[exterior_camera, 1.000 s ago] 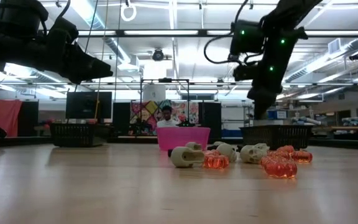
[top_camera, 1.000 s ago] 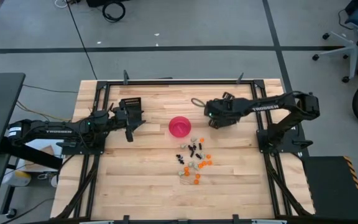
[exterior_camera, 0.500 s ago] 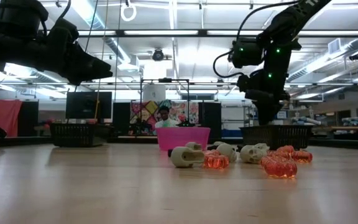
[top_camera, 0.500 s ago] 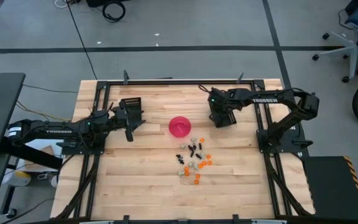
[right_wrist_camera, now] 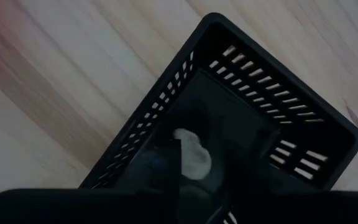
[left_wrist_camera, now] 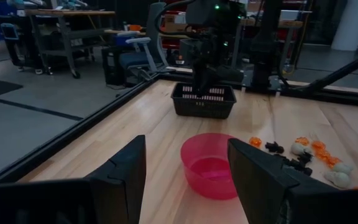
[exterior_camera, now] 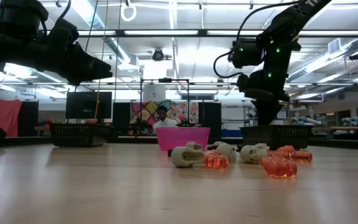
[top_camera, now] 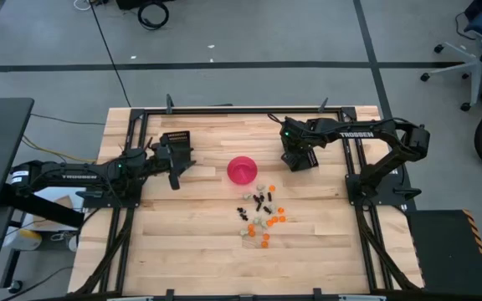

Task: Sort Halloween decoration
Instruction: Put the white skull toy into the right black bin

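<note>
Right wrist view: whitish trinket (right_wrist_camera: pixel 191 154) in black tray (right_wrist_camera: pixel 328 124) below right hand (top_camera: pixel 298 159).

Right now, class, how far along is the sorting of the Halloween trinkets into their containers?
Early. Done: one whitish trinket lies in the right black basket. In hand: the right gripper hangs over that basket; the left gripper waits with fingers apart. Left: the pile of orange, black and whitish trinkets on the table, and the pink bowl looks empty.
</note>
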`<state>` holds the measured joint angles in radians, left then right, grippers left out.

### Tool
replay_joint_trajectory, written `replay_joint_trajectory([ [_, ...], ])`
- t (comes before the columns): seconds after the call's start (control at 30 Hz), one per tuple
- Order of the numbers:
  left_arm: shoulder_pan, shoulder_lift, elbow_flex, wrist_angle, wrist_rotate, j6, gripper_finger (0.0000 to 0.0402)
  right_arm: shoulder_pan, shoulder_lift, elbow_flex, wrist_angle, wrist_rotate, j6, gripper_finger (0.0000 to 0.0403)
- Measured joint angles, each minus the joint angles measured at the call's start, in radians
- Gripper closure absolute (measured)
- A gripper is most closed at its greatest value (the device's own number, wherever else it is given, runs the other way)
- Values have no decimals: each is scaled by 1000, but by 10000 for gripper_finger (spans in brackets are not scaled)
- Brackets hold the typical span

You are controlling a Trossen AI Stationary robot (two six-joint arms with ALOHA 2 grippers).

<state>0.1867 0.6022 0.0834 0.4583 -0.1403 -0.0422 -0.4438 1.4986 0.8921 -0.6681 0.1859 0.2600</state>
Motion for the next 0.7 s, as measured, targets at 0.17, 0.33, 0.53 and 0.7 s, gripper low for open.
replay_joint_trajectory([
  [0.17,0,0,0,-3,0,0,207,9,-3,19,12,-11,-5,252],
  [0.33,0,0,0,-1,0,1,207,99,-14,90,31,59,-69,251],
  [0.53,0,0,0,2,0,1,207,218,-14,85,208,51,-189,251],
  [0.7,0,0,0,2,0,1,207,272,-14,41,336,-110,-230,251],
])
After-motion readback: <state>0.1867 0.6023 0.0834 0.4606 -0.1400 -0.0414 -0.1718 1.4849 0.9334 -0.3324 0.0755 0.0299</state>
